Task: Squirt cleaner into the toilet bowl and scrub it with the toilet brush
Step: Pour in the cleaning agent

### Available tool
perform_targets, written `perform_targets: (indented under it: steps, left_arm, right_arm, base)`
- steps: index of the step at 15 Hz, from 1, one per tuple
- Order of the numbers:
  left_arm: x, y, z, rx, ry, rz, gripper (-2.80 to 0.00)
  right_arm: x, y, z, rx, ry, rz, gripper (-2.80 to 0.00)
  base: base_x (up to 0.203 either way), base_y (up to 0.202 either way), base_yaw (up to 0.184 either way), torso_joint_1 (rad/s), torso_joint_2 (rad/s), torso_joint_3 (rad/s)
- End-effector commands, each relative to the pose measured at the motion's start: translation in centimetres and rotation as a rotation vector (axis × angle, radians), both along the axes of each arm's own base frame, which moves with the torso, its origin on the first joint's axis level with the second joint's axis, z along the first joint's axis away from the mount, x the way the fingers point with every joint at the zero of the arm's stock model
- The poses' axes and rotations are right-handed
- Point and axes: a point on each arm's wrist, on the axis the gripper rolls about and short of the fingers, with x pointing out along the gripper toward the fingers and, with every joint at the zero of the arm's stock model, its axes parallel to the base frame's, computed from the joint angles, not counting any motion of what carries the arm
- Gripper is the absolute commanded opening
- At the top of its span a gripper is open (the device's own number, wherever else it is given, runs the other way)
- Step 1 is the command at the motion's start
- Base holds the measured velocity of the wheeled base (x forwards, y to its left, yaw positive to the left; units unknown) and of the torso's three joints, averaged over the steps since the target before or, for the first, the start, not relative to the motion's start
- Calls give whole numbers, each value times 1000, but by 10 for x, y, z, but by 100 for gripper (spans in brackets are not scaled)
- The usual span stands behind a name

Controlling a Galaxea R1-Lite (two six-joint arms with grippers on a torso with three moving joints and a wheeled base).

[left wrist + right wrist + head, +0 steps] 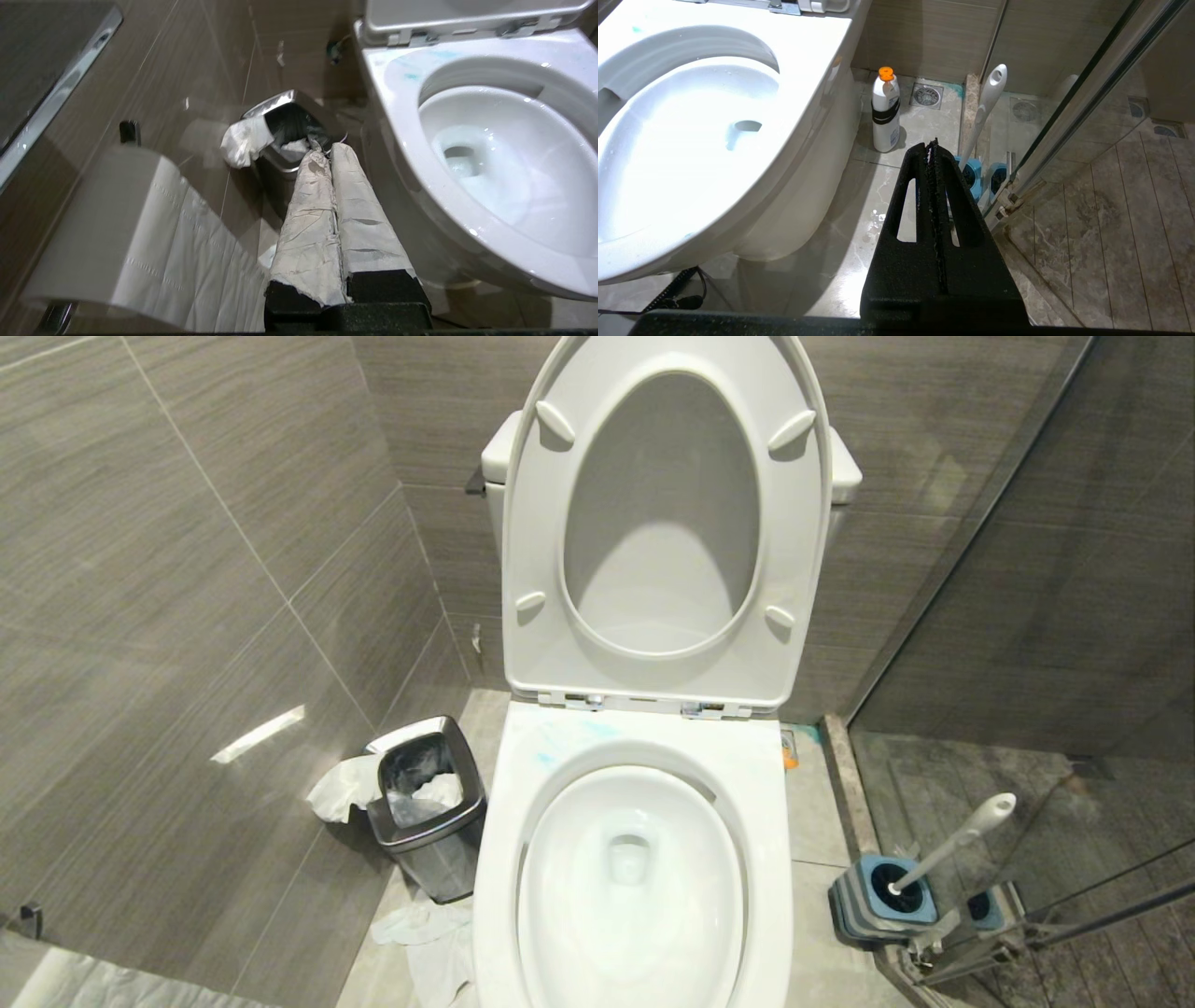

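Standing on the floor tiles just beside the base of the toilet, on its right, the cleaner (885, 111) was upright with its orange cap on, well ahead of the right gripper (932, 145). That gripper's black fingers were pressed together with nothing between them, its tip pointing past the bottle toward the toilet brush (984, 109). The brush leaned in its blue-and-grey holder (882, 898) by the glass shower partition (1083, 100), handle tilted up and away from the toilet, its bristle head hidden inside the holder.

The toilet bowl (630, 887) lay open, seat and lid (665, 523) raised against the tank, with faint blue smears on the rim near the hinges.

The left gripper (331, 154), its fingers wrapped in white tape and closed against each other, empty, hung over the floor left of the bowl, pointing at the small steel waste bin (286, 130). A paper roll (126, 233) hung near it on the wall.
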Motion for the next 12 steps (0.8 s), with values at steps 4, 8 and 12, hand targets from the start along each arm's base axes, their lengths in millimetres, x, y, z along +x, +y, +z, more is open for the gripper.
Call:
perform_targets:
  steps: [4,8,12]
  left_arm:
    - [1,1,-5,-44,49,54,-280]
    - [0,2,-10,-23,103,76,-280]
    - [0,2,-10,-52,103,80,-280]
  right_arm:
    - [0,0,0,0,1,0,-280]
    - [0,0,0,1,1,0,-280]
    - [0,0,0,1,1,0,-280]
  base:
    - [0,0,0,0,0,0]
    - [0,0,0,0,0,0]
    - [0,0,0,0,0,0]
